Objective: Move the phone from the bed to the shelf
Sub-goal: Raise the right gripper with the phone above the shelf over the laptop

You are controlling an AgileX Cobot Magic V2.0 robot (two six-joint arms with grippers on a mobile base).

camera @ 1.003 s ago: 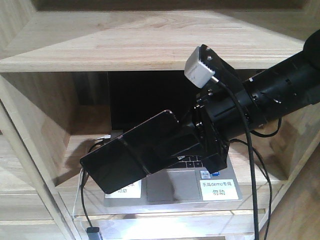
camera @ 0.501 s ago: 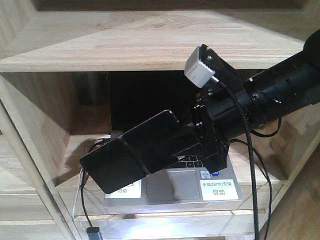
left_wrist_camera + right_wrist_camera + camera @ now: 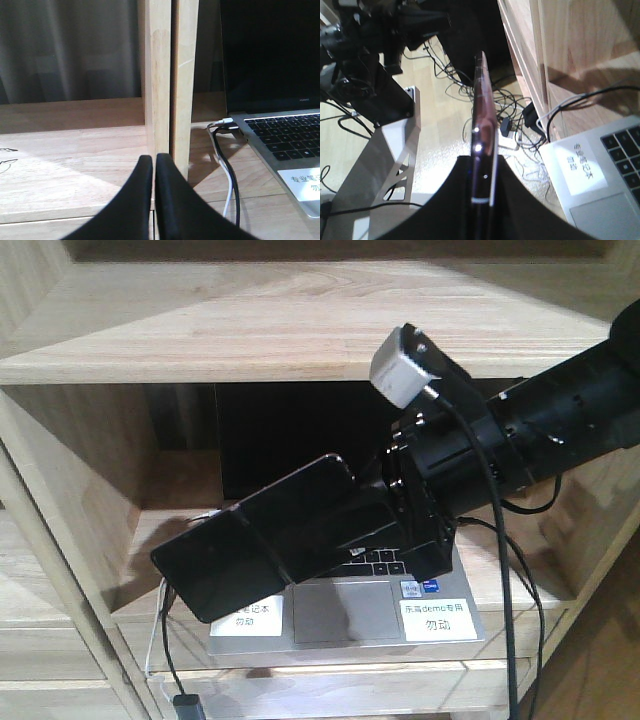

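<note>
Front view: right hand (image 3: 375, 525) clamps phone (image 3: 265, 540) mid-frame, tilted, held in the air in front of shelf (image 3: 300, 330), over laptop (image 3: 350, 610), likely to clear the edge before setting down. Its fingertips are hidden by phone. Left wrist view: left hand (image 3: 154, 165) closed, empty, bottom centre. Right wrist view: phone (image 3: 484, 130) edge-on between fingers (image 3: 512, 200); bed not visible.

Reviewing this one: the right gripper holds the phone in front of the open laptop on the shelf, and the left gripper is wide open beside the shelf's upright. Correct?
Not quite. The left gripper is shut, its fingers pressed together and empty, as the left wrist view shows. The rest stands: the right gripper holds the phone in front of the laptop on the shelf.
</note>
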